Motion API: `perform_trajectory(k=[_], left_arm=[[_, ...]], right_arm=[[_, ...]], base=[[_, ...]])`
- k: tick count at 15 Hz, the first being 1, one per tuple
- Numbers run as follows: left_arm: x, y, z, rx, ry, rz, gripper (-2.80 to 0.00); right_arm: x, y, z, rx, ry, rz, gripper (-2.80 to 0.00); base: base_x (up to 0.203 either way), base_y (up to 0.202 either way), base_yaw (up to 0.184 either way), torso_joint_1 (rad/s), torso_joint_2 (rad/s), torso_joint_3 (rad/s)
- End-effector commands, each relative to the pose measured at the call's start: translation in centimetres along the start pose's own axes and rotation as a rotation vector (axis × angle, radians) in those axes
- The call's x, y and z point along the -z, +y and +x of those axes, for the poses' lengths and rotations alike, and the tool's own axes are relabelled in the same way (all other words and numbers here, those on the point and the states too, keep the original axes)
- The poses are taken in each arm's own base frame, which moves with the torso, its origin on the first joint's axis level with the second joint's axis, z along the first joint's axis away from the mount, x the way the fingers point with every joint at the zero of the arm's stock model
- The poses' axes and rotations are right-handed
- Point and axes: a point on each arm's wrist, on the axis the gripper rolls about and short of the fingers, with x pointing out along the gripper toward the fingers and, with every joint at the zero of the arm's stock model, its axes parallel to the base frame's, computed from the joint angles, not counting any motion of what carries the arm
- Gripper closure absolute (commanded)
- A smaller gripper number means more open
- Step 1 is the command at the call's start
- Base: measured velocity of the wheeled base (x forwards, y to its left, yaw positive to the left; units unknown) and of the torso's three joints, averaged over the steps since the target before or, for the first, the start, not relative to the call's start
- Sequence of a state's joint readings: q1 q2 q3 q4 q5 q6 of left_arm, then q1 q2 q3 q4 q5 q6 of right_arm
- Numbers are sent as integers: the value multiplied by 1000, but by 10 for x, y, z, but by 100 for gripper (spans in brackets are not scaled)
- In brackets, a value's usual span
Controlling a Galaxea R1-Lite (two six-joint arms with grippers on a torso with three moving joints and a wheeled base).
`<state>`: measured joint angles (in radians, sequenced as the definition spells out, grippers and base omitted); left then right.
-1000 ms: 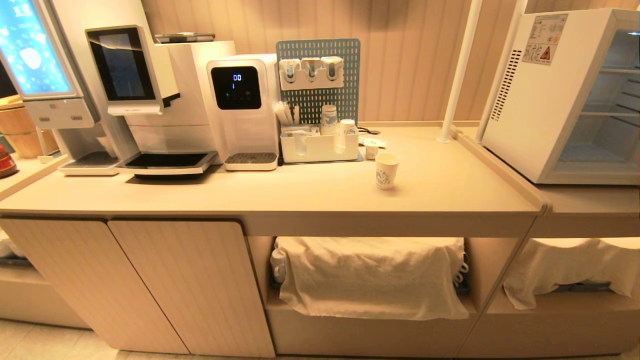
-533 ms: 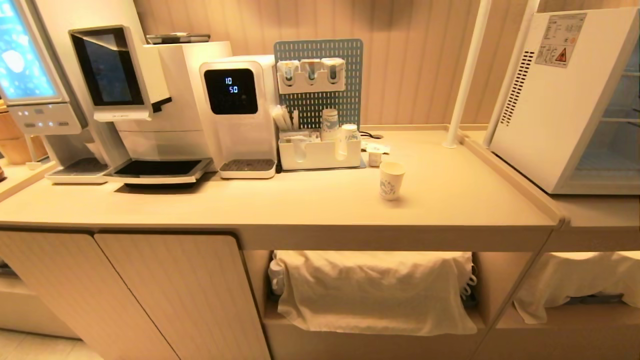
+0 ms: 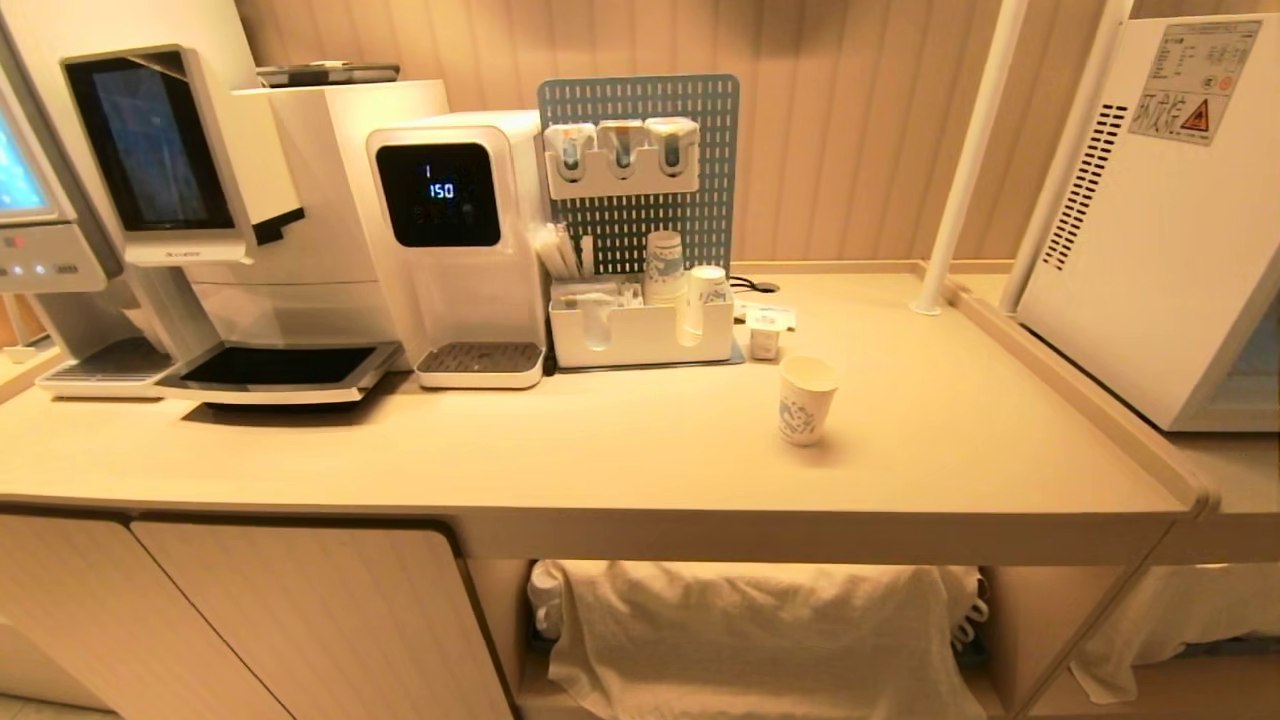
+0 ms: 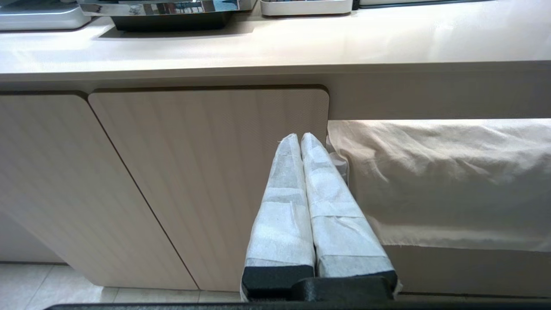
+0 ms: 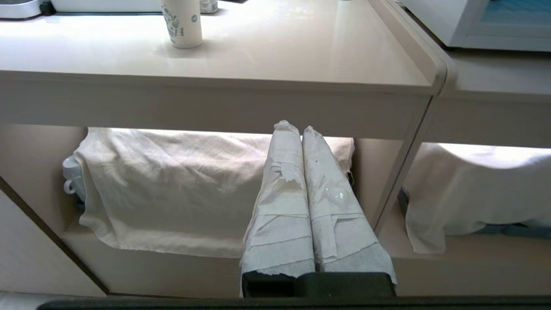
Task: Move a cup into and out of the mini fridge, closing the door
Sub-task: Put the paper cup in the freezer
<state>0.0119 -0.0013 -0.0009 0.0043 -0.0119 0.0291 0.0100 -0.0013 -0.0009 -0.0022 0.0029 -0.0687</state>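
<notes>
1. Here, the cup point(image 3: 806, 399) is seen upright on the counter point(image 3: 620, 450), just in front of the white organiser point(image 3: 640, 335) and well apart from the fridge point(image 3: 1160, 230) at the right.
2. The left gripper point(image 4: 300, 138) is held low before a cabinet door point(image 4: 206, 181), clenched on nothing.
3. The right gripper point(image 5: 296, 128) is held below the counter edge, before a draped cloth point(image 5: 172, 185), likewise clenched and empty.

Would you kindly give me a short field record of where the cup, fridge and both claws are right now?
cup: upright on the counter, in front of the white organiser tray
fridge: far right, on the lower ledge
left claw: shut, empty, below counter level facing a cabinet door
right claw: shut, empty, facing a cloth-covered shelf
</notes>
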Motion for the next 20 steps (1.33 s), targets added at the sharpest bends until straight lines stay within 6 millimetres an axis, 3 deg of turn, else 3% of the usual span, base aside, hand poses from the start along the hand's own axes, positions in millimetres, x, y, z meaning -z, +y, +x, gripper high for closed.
perform_trajectory(k=[1,5,7,10,12,14,16,18,20], left_arm=[[0,0,0,2,4,0,0],[0,0,0,-5,-2,-8,0],[0,0,0,-5,-2,-8,0],[0,0,0,-5,-2,-8,0],[0,0,0,-6,-2,-8,0],[0,0,0,-5,-2,-8,0],[0,0,0,-6,-2,-8,0],[0,0,0,-6,-2,-8,0],[0,0,0,-6,-2,-8,0]], right_arm=[[0,0,0,-1,0,0,0],[0,0,0,-1,-2,4,0],[-16,-1,-4,-12,-32,3,0],[-88,-4,-20,-88,-6,21,0],[-140,-7,-8,-160,156,84,0],[-193,-8,31,-246,360,170,0],[-223,-8,89,-298,583,265,0],[-231,-6,146,-306,785,353,0],[-214,1,204,-267,1022,432,0]], base=[[0,0,0,0,0,0],[0,0,0,0,0,0],[0,0,0,0,0,0],[0,0,0,0,0,0],[0,0,0,0,0,0],[0,0,0,0,0,0],[0,0,0,0,0,0],[0,0,0,0,0,0],[0,0,0,0,0,0]])
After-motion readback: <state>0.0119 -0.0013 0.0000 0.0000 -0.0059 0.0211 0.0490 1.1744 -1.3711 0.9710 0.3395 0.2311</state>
